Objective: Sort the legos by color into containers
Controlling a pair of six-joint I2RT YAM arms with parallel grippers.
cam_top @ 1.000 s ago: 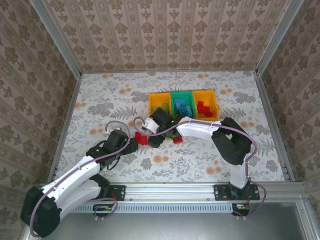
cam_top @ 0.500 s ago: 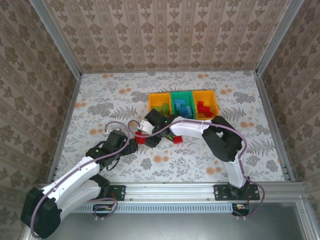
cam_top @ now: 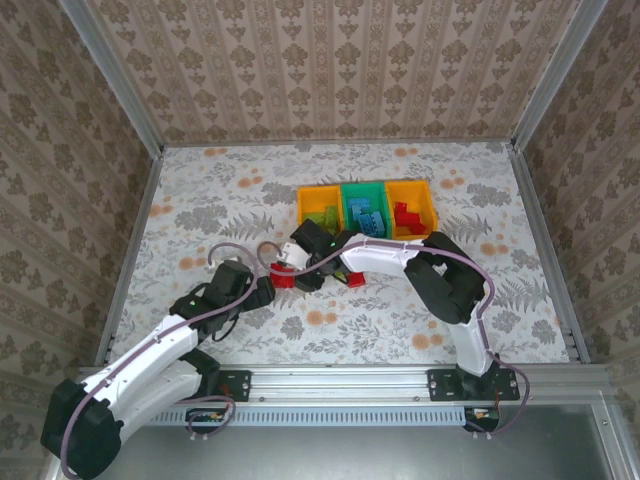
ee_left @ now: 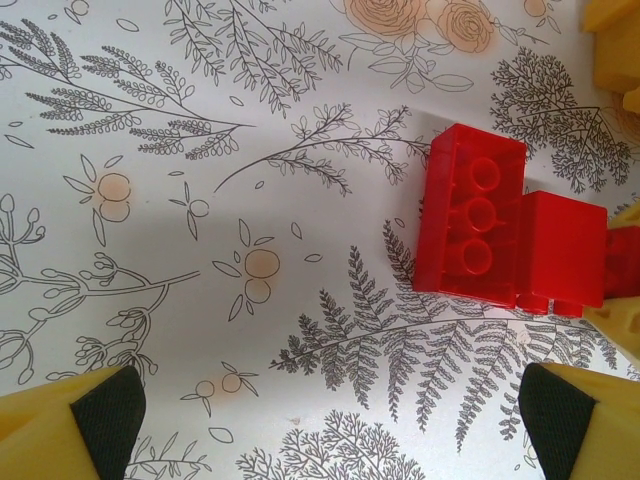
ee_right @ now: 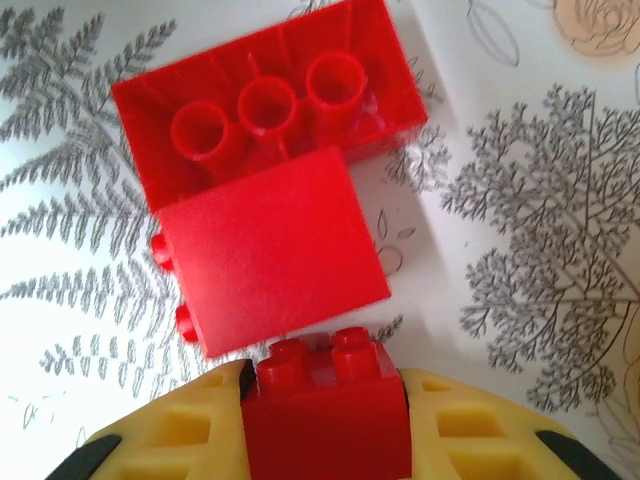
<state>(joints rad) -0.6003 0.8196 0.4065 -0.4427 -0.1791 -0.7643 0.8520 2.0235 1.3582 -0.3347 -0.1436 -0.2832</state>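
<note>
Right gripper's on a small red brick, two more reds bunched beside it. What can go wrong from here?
1. The small red brick in the right gripper sits hard against the flat red brick. I cannot tell whether they are touching or joined, so a lift may drag it, and the upturned red brick with it.
2. The left gripper hangs open close to the same cluster, so the arms could clash as the right one leaves.

Robot lab cell, aluminium rails (cam_top: 340, 379), wallpapered walls (cam_top: 330, 70) (floral)

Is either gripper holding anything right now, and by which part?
The right gripper pinches a small red brick by its two opposite side faces. The left gripper is open, holding nothing.
</note>
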